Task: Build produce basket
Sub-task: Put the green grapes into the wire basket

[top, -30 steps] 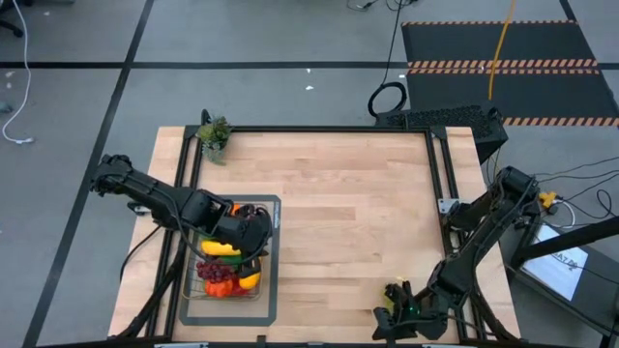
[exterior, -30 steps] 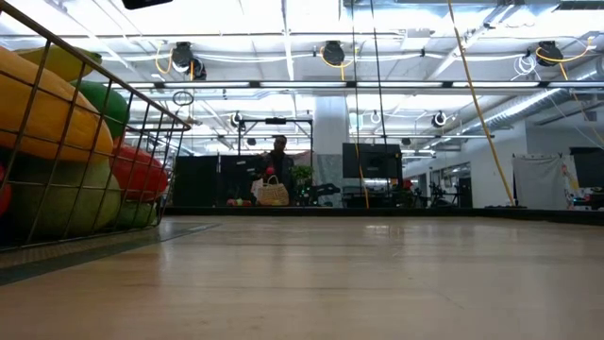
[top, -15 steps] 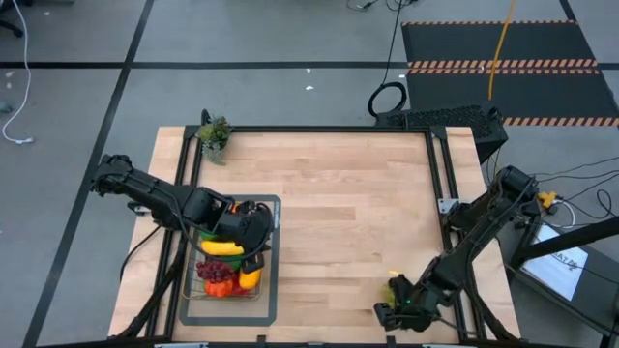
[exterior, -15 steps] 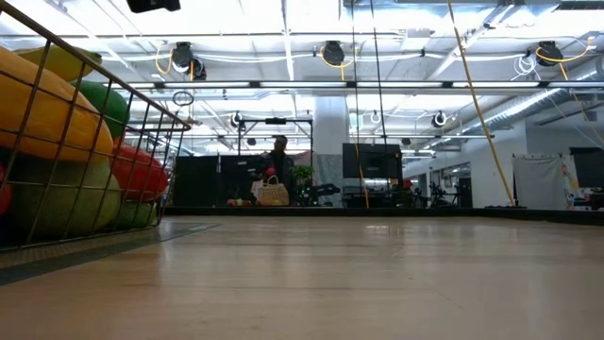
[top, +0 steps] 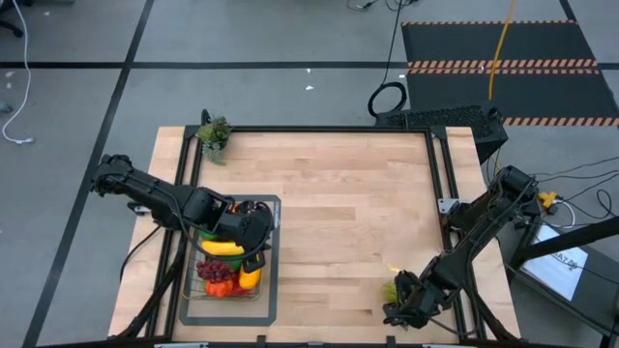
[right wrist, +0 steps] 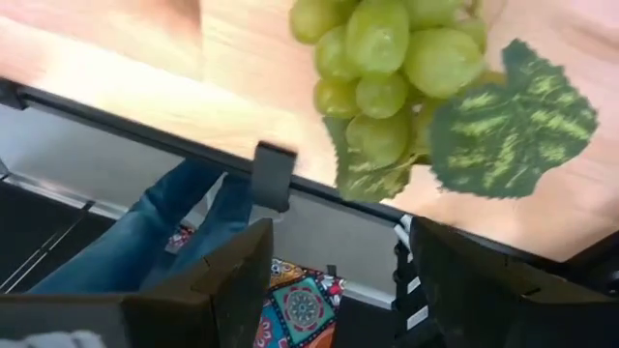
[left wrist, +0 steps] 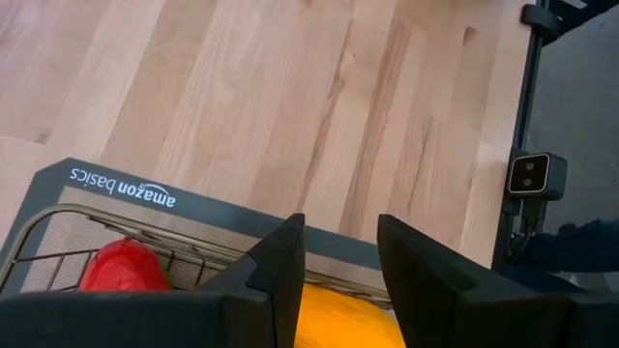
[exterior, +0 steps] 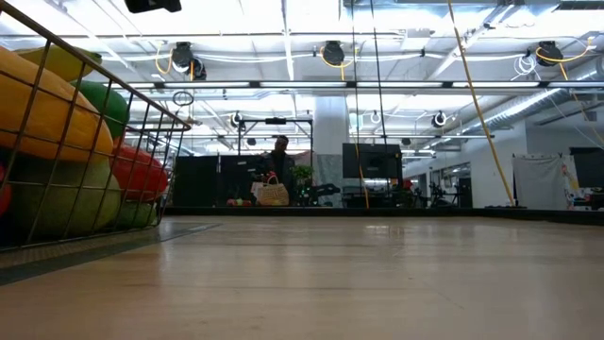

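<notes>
The wire basket stands on a grey mat at the table's left. It holds produce: a yellow fruit, a red one, and more. My left gripper hangs over the basket, and in its wrist view it is partly closed, with a yellow fruit between the fingers. A bunch of green grapes with leaves lies on the wood by the near right edge. My right gripper stands open just short of them and is not touching them.
A small potted sprig stands at the far left corner. A black rail runs along the near edge by the grapes, and a person's legs in jeans show below it. The table's middle is bare wood.
My right gripper has tipped at the wrist and swung its fingers from the near edge toward the green grapes, sinking a little. My left gripper has kept still over the basket.
</notes>
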